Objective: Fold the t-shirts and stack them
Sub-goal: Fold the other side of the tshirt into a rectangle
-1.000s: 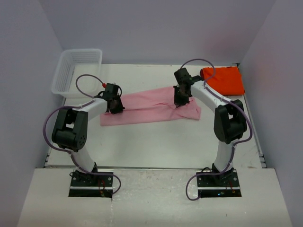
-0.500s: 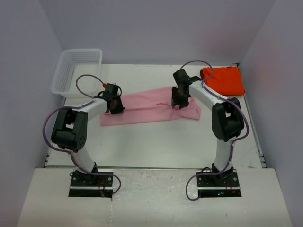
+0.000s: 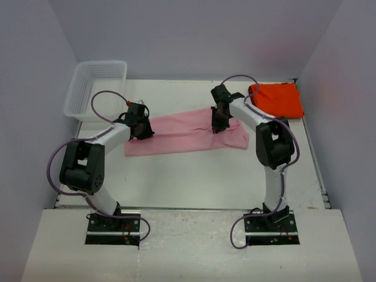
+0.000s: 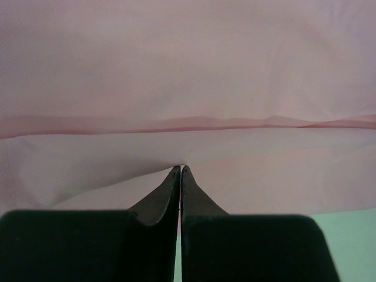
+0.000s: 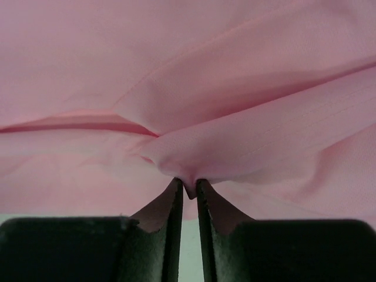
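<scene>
The light pink t-shirt (image 3: 182, 134) lies as a long folded band across the middle of the table. My left gripper (image 3: 141, 127) is at its left end, shut at the fold line along the band's middle; the pink t-shirt (image 4: 188, 76) fills the left wrist view, where the left gripper (image 4: 180, 168) has its jaws pressed together. My right gripper (image 3: 218, 122) is near the band's right end. It is shut on a pinched fold of the pink t-shirt (image 5: 235, 117), with the right gripper (image 5: 189, 187) at the fold. The orange-red t-shirt (image 3: 278, 100) lies folded at the back right.
A white mesh basket (image 3: 94, 88) stands at the back left corner. Walls close in the table at the back and both sides. Pale table surface (image 3: 188, 176) lies in front of the pink band.
The left gripper has hardly moved. The right one has shifted left. The band's far edge has stayed where it was.
</scene>
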### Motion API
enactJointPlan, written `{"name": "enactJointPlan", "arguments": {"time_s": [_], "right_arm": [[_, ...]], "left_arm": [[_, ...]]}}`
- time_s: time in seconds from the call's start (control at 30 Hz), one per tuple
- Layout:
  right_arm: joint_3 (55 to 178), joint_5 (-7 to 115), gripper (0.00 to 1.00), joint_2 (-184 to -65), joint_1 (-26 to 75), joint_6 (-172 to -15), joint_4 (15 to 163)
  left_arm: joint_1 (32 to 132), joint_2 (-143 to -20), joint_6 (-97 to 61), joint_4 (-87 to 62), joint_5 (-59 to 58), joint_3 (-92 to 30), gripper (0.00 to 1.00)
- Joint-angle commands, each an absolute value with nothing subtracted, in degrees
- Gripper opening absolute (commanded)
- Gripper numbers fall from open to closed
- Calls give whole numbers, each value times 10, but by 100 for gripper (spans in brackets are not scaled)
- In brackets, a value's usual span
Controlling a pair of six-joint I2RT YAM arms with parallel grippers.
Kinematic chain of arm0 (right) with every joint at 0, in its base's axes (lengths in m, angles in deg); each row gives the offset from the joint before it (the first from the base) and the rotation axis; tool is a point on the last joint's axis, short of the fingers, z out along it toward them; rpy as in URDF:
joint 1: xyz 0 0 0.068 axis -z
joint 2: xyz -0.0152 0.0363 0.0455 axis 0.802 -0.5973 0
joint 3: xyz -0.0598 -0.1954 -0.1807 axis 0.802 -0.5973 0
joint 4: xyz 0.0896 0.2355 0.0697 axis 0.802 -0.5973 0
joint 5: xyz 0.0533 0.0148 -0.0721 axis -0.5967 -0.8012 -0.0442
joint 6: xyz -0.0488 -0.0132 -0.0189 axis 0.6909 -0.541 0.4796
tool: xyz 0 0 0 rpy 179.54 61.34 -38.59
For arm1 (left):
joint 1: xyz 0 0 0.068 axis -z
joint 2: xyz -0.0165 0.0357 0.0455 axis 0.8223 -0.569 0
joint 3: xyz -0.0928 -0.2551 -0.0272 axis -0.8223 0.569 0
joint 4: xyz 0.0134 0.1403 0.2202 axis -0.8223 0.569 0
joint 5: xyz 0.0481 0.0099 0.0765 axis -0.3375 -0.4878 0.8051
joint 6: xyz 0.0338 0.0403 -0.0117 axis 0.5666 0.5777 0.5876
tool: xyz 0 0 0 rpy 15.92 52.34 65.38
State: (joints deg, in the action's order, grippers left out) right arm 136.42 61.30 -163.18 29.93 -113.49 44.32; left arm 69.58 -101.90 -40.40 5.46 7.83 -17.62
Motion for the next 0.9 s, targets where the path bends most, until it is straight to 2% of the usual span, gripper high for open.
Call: {"name": "enactJointPlan", "arguments": {"time_s": [0.0,0.03,0.07,0.13,0.17,0.2,0.23,0.27,0.3,0.33,0.4,0.43,0.47,0.53,0.67,0.8,0.83,0.87], "right_arm": [[1415,606,14,-1652,300,-1139,445],[1428,610,2,-1659,301,-1138,441],[1458,612,0,-1666,300,-1133,431],[1506,612,0,-1698,304,-1124,421],[1597,608,2,-1720,315,-1115,392],[1662,598,7,-1790,325,-1113,364],[1742,583,33,-1831,335,-1112,335],[1886,541,54,-1867,352,-1106,287],[1931,528,74,-1901,358,-1102,274],[1923,527,99,-1890,361,-1085,273],[1795,566,99,-1819,359,-1067,358],[1652,567,99,-1725,357,-1060,399],[1595,567,99,-1685,357,-1057,457],[1487,573,99,-1593,352,-1059,477],[1366,603,99,-1495,316,-1059,488],[1301,606,98,-1464,276,-1068,482],[1293,592,90,-1462,273,-1069,489],[1286,584,76,-1459,271,-1073,491]], "left_arm": [[693,-992,-386,51,69,-169,0],[693,-990,-386,51,68,-166,0],[693,-987,-386,50,68,-164,0],[693,-986,-387,46,62,-160,0],[693,-987,-388,44,61,-157,0],[693,-986,-388,43,59,-155,0],[693,-987,-388,41,59,-152,0],[694,-986,-387,43,58,-152,0],[693,-986,-385,48,55,-151,0],[694,-976,-384,49,53,-148,0],[696,-965,-382,47,57,-137,0],[696,-960,-383,47,65,-135,0],[696,-954,-381,47,66,-135,0],[697,-948,-377,50,64,-140,0],[709,-928,-372,62,66,-156,0],[722,-903,-371,70,101,-164,7],[722,-899,-371,75,111,-167,9],[722,-900,-372,85,122,-172,11]]}}
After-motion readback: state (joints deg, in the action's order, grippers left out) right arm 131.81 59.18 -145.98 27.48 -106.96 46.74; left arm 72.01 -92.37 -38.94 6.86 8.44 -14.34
